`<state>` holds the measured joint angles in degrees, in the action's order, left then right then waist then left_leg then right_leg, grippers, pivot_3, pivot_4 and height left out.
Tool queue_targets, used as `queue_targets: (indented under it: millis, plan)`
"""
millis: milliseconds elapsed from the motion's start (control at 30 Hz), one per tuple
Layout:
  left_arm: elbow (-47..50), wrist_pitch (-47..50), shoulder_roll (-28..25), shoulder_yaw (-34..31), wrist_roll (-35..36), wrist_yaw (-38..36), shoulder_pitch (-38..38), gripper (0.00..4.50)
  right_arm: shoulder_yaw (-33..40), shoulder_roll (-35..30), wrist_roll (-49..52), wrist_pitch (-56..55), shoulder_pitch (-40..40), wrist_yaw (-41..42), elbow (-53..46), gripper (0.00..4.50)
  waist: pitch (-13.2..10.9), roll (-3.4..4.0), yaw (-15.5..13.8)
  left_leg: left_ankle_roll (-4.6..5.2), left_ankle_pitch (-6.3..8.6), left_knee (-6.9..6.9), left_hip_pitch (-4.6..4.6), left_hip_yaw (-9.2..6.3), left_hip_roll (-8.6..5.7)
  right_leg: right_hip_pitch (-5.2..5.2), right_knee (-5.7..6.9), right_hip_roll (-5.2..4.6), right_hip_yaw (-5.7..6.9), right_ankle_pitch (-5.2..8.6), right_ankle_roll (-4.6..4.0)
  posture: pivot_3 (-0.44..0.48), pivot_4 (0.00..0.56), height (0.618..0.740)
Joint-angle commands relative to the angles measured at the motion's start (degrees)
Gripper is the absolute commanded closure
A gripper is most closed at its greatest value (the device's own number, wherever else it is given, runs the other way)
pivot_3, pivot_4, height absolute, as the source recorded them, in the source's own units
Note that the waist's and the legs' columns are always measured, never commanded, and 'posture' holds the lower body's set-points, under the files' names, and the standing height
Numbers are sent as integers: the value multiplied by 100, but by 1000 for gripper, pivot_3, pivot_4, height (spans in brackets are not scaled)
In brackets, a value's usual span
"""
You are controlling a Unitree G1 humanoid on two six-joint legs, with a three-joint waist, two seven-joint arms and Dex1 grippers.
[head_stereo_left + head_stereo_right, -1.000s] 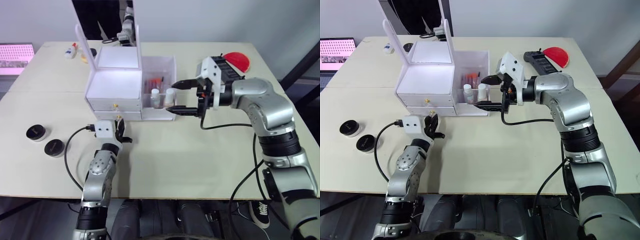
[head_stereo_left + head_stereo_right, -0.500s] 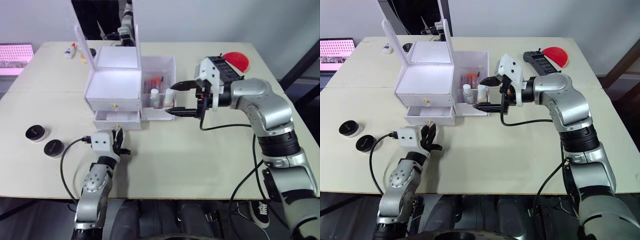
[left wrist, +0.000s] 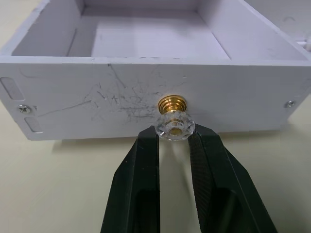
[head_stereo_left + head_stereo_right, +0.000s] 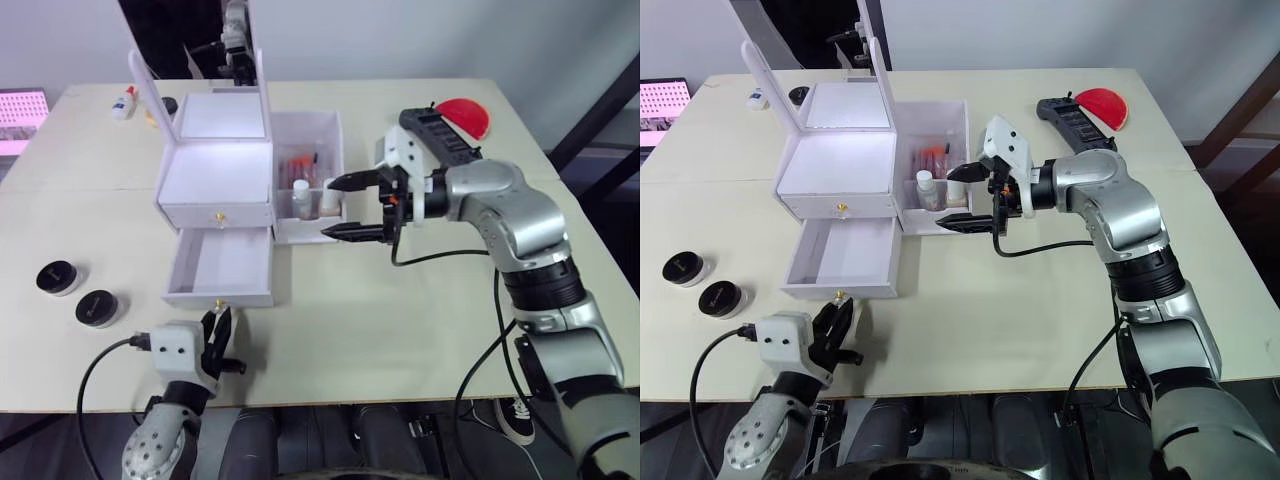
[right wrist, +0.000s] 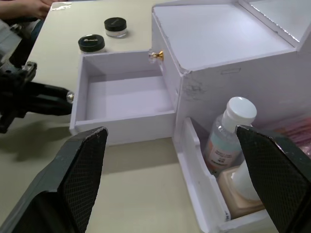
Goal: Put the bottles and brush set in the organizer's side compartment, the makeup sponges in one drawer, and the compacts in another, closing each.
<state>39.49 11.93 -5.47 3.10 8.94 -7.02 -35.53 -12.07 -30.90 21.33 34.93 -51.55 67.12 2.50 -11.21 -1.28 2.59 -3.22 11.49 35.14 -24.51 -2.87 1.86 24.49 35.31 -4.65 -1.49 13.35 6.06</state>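
Left gripper [image 3: 174, 141] pinching the knob [image 3: 174, 123] of the pulled-out lower drawer [image 4: 220, 268], right gripper [image 4: 342, 207] spread wide beside the organizer [image 4: 215, 180], bottles [image 4: 302, 198] in its side compartment, two compacts [image 4: 75, 292] at 9 o'clock, lid print unreadable

**Bottom drawer is out now**

A second ago the lower drawer [image 4: 220, 268] was flush with the organizer [image 4: 215, 180]. Now it's pulled way out from under it, inside bare. The left gripper [image 3: 173, 141] backed off from the organizer with it, fingers [image 3: 141, 160] pinched on the little knob [image 3: 174, 125].
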Motion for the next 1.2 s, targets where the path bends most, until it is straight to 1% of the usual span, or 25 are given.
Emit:
queue_targets:
  millis: [33, 67, 100, 133, 267, 333, 433, 500, 567, 633, 700, 767, 800, 867, 933, 1033, 1100, 1200]
  plan:
    - [241, -177, 116, 136, -53, 110, -146, 3691, 33, 62, 60, -88, -210, 137, 27, 0, 0, 0, -12, 2, 1, 0, 0, 0, 0, 0, 0, 0, 0, 1, 1, 0, 150, 740]
    - [249, -198, 130, 139, -38, 115, -155, 3124, 32, 80, 58, -96, -238, 158, 66, 0, 0, 0, -10, 2, 2, 1, 0, 0, 0, 0, 0, 0, 0, 1, 1, 0, 150, 740]
    - [253, -212, 135, 142, -32, 115, -162, 2735, 32, 91, 54, -103, -254, 170, 90, 0, 0, 0, -7, 2, 2, 2, 0, 1, 0, -1, -2, -1, 0, 1, 1, 0, 150, 740]
    - [268, -220, 137, 137, -12, 107, -174, 2190, 31, 100, 51, -114, -271, 182, 114, 0, 0, 0, -3, 2, 2, 4, 0, 4, -1, -2, -5, -2, -1, 1, 1, 0, 150, 740]
    - [560, -434, -50, -289, 380, -191, -647, 86, 84, 134, 112, -172, -348, 293, 214, 0, 0, 1, 26, 1, 3, 6, 1, 6, 1, -2, -4, -2, -2, -1, -1, 0, 150, 740]
    - [702, -523, -273, -629, 765, -535, -959, 34, 139, 87, 152, -171, -363, 368, 257, 0, -1, 2, 9, 2, 3, 2, 3, 5, 2, 1, -2, -1, -1, 0, -2, 0, 150, 740]
    - [982, -704, -646, -1476, 1816, -1247, -1554, 34, 383, -184, 403, -29, -333, 680, 231, 0, -2, 0, -1, 1, 3, 6, 1, 4, 3, 5, 2, -1, -1, 0, -3, 0, 150, 740]
    - [1016, -789, -911, -2335, 2551, -1527, -1796, 34, 595, -375, 544, 38, -398, 806, 386, 0, -4, 2, -25, 0, 4, 12, -1, 5, 1, 2, -3, -7, -1, 0, -4, 0, 150, 740]
    - [927, -737, -1139, -3038, 3275, -1684, -1907, 34, 671, -536, 509, -60, -411, 904, 556, 0, -5, 3, -15, -2, 5, 22, 1, 4, 2, 8, -17, -8, 0, -1, -6, 0, 150, 740]
    - [557, -603, -1528, -3764, 3661, -1990, -1942, 34, 750, -741, 233, -620, -288, 895, 864, 0, -4, 1, 9, -19, 15, 32, 2, 5, 2, 10, -30, -9, 1, 2, -1, 0, 150, 740]
    - [-19, -549, -1853, -4394, 3770, -2298, -1953, 34, 938, -852, 238, -557, -189, 683, 996, 0, -4, 2, 33, -25, 19, 43, 2, 14, 2, 7, -35, -14, 1, 3, 1, 0, 150, 740]
    - [-862, -518, -2217, -5049, 3778, -2706, -1998, 34, 984, -1154, 272, -278, -32, 821, 1018, 0, -4, 2, 71, -25, 19, 47, 1, 20, 2, 5, -36, -18, 1, 1, -2, 0, 150, 740]
    - [-1212, -483, -2400, -5309, 3737, -2816, -1963, 34, 1022, -1295, 201, -405, 101, 850, 1079, 0, -4, 1, 76, -20, 16, 47, 1, 21, 1, 7, -36, -19, 1, -7, -16, 0, 150, 740]
    - [-1702, -393, -2708, -5609, 3588, -2983, -1870, 34, 1131, -1436, 124, -659, 330, 817, 1249, 0, -4, 0, 87, -24, 21, 47, 0, 22, 2, 9, -35, -19, 1, -9, -19, 0, 150, 740]
    - [-2357, -342, -3062, -5947, 3639, -3214, -1614, 34, 1357, -1509, 236, -709, 556, 882, 1689, 0, -3, 1, 107, -23, 24, 46, 0, 28, 2, 7, -34, -22, 1, -8, -18, 0, 150, 740]
    - [-3039, -260, -3452, -6243, 3632, -3455, -1228, 34, 1678, -1534, 334, -742, 715, 850, 2250, 0, -2, -2, 117, -21, 24, 45, 1, 30, 7, -2, -19, -17, 1, -9, -19, 0, 150, 740]
    - [-3406, -187, -3686, -6330, 3549, -3597, -978, 34, 1795, -1602, 220, -1038, 891, 818, 2584, 0, -3, 4, 137, -21, 23, 45, 2, 35, 7, -6, -13, -19, -1, -10, -20, 0, 150, 740]
    - [-3494, -153, -3802, -6293, 3394, -3716, -763, 34, 1867, -1636, 126, -1294, 1088, 782, 2792, 0, -3, 3, 159, -21, 24, 42, 4, 37, 9, -3, -9, -17, -2, -10, -20, 0, 150, 740]
